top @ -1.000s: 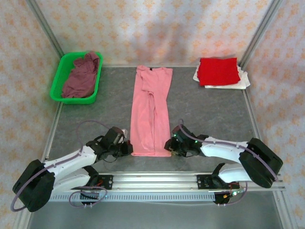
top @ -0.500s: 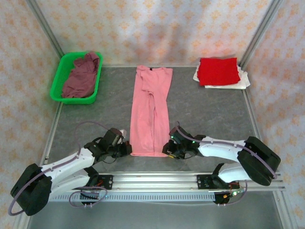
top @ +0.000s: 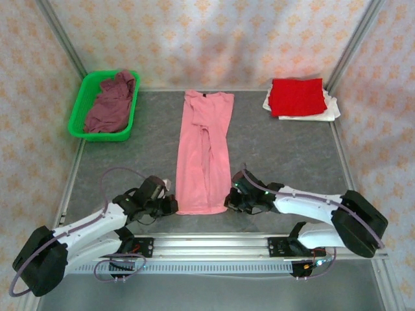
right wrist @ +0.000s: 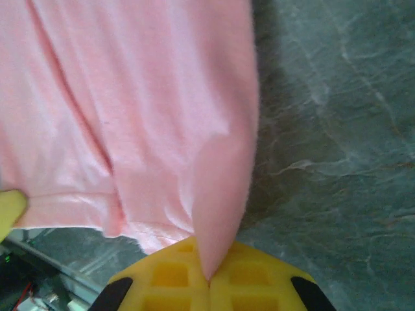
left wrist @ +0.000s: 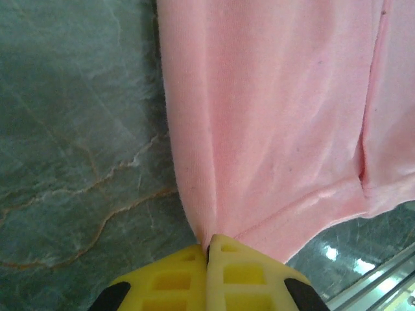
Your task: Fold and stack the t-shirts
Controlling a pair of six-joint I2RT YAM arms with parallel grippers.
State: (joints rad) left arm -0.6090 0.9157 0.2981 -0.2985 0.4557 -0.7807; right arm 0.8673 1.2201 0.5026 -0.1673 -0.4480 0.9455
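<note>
Now the left fingers (left wrist: pixel 220 258) are pressed together on the near left corner of the pink t-shirt (top: pixel 205 152), with a bit of its hem nipped between the yellow tips. The right fingers (right wrist: pixel 227 272) pinch the near right corner the same way, and a small pink flap pokes into the crack between them. Both sit low on the table (top: pixel 285 155), at the shirt's bottom edge.

The pink t-shirt lies flat in the middle of the table. Its sides look folded in, so it is a long thin strip running away from the arms. I think it must next be folded end to end, and that is not done yet.

At the far right, the red t-shirt (top: pixel 297 96) sits folded in a neat square on top of the white t-shirt (top: pixel 327 109), which peeks out under it. That looks like the stack, with two shirts done. At the far left, the maroon t-shirt (top: pixel 111 103) is a crumpled heap in the green basket (top: pixel 76 116). So about half the job looks done.

The shirts are soft, thin cloth. The pink one has a sewn hem and a few gentle creases. The fingers are hard yellow plastic with square holes. The table is smooth and dark grey-green, with pale lines like stone. The basket is shiny plastic with sloped sides.
</note>
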